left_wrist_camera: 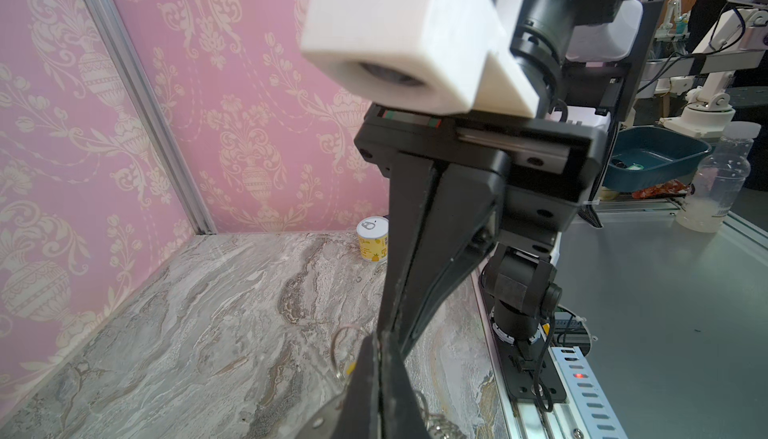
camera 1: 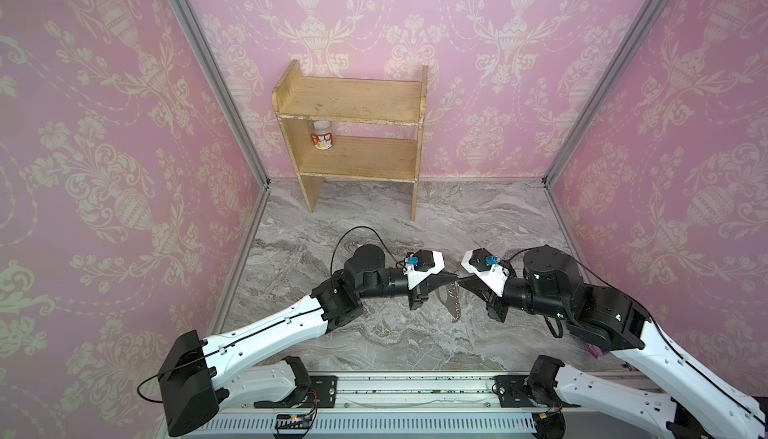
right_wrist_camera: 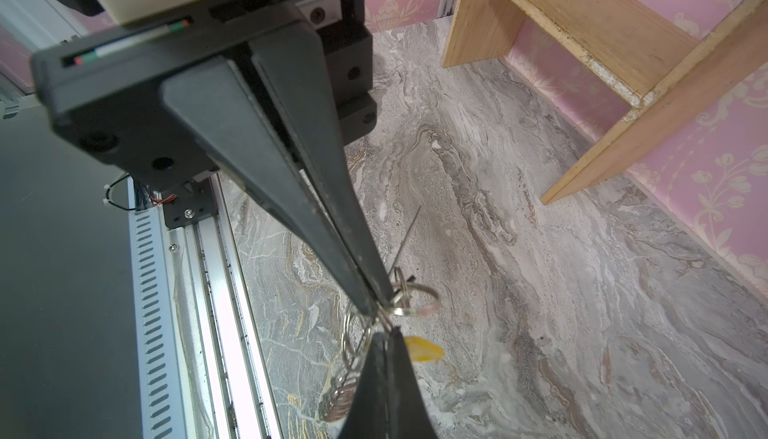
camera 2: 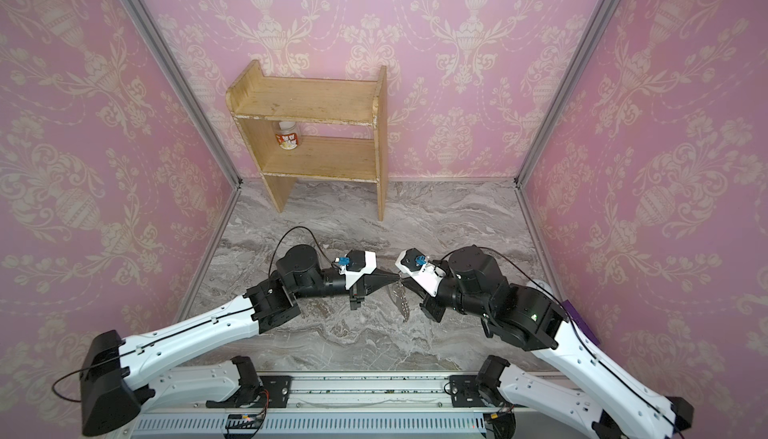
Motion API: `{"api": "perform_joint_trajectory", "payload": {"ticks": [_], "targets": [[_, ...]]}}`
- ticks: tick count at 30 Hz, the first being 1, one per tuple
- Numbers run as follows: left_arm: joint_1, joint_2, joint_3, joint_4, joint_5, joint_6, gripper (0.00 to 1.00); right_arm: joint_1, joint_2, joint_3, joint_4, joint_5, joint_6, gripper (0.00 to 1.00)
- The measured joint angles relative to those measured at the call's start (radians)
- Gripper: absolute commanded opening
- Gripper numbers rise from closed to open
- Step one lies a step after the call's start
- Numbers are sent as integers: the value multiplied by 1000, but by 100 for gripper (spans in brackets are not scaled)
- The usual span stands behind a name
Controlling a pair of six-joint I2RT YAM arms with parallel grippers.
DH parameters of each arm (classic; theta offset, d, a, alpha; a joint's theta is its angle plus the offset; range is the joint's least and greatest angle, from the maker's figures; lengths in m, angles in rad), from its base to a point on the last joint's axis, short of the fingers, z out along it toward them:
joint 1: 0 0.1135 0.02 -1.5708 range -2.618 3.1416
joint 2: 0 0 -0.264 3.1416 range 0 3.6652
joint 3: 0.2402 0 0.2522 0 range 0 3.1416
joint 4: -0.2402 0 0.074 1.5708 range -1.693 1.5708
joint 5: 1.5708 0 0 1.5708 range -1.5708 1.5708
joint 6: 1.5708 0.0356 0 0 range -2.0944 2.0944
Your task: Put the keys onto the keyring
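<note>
In both top views the left gripper (camera 1: 454,278) reached in from 9 o'clock and the right gripper (camera 1: 464,280) from 3 o'clock; their black tips met nose to nose over the marble table (camera 1: 374,229), at 6 o'clock from the wooden shelf (camera 1: 353,102); both pairs of jaws looked pressed together, no gap showing; the keyring (camera 1: 452,303) hung from the meeting point toward 6 o'clock, its plate showing, its small rings in a row; what each tip pinched was too small to tell there. In the left wrist view the left gripper (left_wrist_camera: 380,339) had its fingers closed to a thin seam, and a sliver of the yellow key (left_wrist_camera: 351,368) stuck out at their side, seemingly clamped; the right gripper (left_wrist_camera: 390,320) came in opposite, likewise closed, tip almost touching tip; the keyring (left_wrist_camera: 322,418) showed only part of its plate, just beside the left fingers. In the right wrist view the right gripper (right_wrist_camera: 376,302) was closed on a split ring (right_wrist_camera: 399,311) of the keyring (right_wrist_camera: 340,401), whose other rings hung bunched close by; the left gripper (right_wrist_camera: 384,343) stood opposite, closed, with the yellow key (right_wrist_camera: 424,351) jutting out beside its tip, near the pinched ring; whether it was threaded could not be told.
</note>
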Motion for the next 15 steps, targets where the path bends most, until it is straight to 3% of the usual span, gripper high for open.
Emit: {"api": "perform_joint_trajectory", "payload": {"ticks": [11,15], "targets": [[7,4,-3,60,4,-35,0,-12,-15,-44,82,-27,50,0],[13,19,-6,104,6,-62,0,-19,-16,-59,110,-24,64,8]]}}
